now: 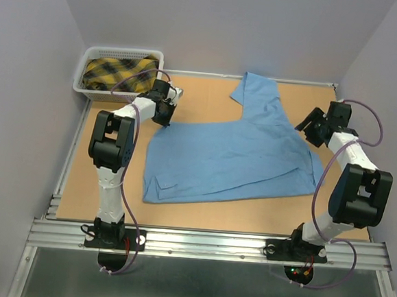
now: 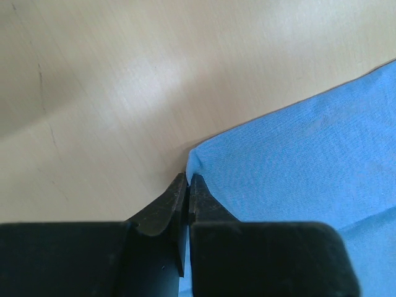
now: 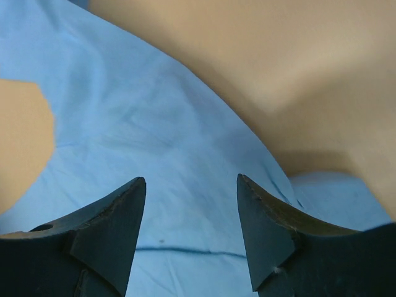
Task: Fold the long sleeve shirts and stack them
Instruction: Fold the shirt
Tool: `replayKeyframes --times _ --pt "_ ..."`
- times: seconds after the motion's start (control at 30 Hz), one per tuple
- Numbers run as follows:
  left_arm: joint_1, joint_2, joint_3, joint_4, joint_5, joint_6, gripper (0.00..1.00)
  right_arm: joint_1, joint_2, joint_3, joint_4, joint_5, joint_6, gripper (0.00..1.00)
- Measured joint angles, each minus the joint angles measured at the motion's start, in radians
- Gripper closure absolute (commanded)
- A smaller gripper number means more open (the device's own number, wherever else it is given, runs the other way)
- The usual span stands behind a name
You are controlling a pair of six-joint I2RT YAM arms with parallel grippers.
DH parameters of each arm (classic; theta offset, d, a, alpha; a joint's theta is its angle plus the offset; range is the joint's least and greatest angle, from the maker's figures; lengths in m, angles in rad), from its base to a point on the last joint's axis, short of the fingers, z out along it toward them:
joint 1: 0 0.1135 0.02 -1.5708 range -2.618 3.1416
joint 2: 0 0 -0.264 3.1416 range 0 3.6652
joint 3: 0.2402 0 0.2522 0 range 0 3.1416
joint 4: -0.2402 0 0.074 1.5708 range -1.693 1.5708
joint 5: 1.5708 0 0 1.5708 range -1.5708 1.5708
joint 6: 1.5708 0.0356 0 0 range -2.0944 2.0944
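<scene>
A light blue long sleeve shirt point(image 1: 232, 158) lies spread on the table, with one sleeve reaching toward the back point(image 1: 258, 91). My left gripper point(image 1: 165, 118) sits at the shirt's back left corner. In the left wrist view its jaws point(image 2: 188, 178) are pinched shut on the edge of the blue cloth point(image 2: 309, 154). My right gripper point(image 1: 308, 130) hovers at the shirt's right edge. The right wrist view shows it open point(image 3: 190, 179), with the blue cloth point(image 3: 154, 124) below and nothing between the fingers.
A white basket point(image 1: 86, 88) stands at the back left corner and holds a yellow-and-black plaid cloth point(image 1: 118, 73). Walls close in the table on the left, back and right. A metal rail point(image 1: 212, 242) runs along the near edge.
</scene>
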Motion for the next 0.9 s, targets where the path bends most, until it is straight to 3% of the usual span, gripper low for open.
replayKeyframes --times 0.23,0.47,0.77,0.9 --pt "0.000 -0.021 -0.029 -0.002 -0.030 -0.018 0.95 -0.029 -0.025 -0.113 -0.026 0.042 0.046 0.37" --pt "0.001 -0.038 -0.054 -0.005 -0.071 -0.040 0.96 -0.031 -0.027 -0.336 0.060 0.082 0.175 0.37" --pt "0.003 -0.055 -0.077 -0.021 -0.156 -0.074 0.96 -0.033 -0.135 -0.482 0.171 0.121 0.299 0.37" --pt "0.003 -0.059 -0.082 -0.024 -0.183 -0.082 0.96 -0.031 -0.192 -0.499 0.095 0.184 0.323 0.37"
